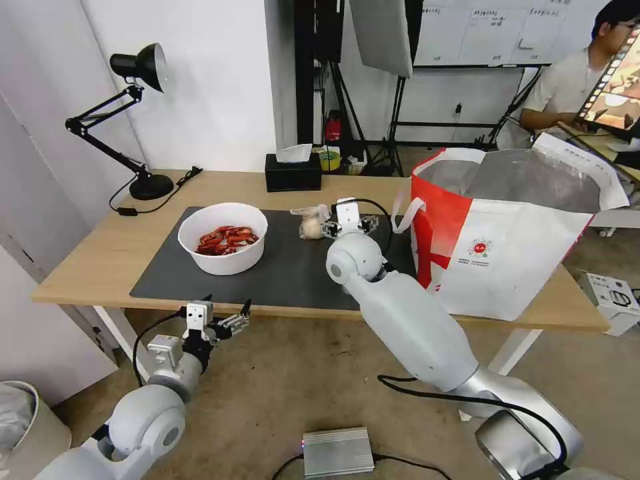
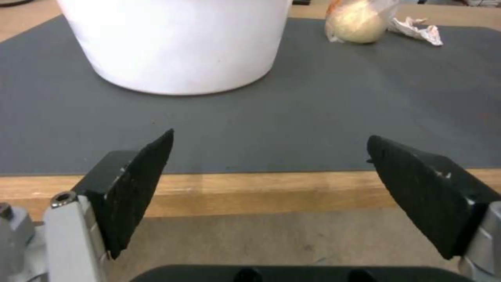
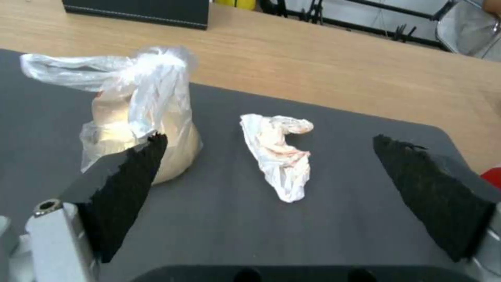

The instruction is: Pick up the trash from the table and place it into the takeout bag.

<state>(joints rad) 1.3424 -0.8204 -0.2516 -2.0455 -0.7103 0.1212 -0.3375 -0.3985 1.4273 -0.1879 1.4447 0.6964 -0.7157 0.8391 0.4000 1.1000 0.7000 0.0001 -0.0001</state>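
The right gripper hangs low over the dark grey mat on the desk, its two black fingers spread wide with nothing between them. In the right wrist view a crumpled white tissue with reddish stains lies flat on the mat in the gap between the fingers, not touched by either. Just beside it sits the small knotted clear bag, holding something pale and rounded; one finger stands in front of it. In the head view the same bag rests near the far edge of the mat, left of the right gripper. The white round bowl of red crayfish shells stands on the mat's left part, well apart from the bag. The takeout bag stands upright and open at the desk's right end, its silver lining showing. A black tissue box sits at the desk's far edge. The left gripper waits just in front of the desk's near edge, fingers wide apart and holding nothing, pointed towards the bowl.
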